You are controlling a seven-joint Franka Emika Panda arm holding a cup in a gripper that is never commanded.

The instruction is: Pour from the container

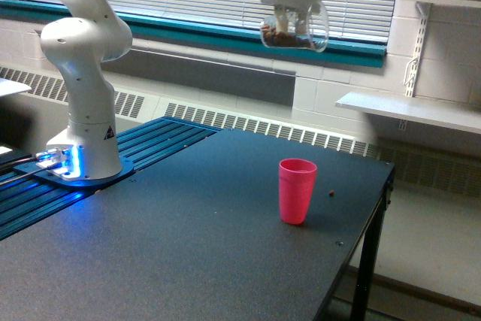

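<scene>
High at the top of the exterior view, my gripper (289,13) is shut on the container (297,31), a clear plastic cup lying tilted with brown bits gathered in its lower side. Its mouth faces the exterior view's right. The container hangs well above the table, slightly to the left of the pink cup (297,190), which stands upright on the dark table (188,246) near its right edge.
The arm's white base (83,110) stands on blue slats at the left. One small brown bit (331,193) lies on the table right of the pink cup. The table's right edge (368,238) drops off. A wall shelf (409,110) sits at the right.
</scene>
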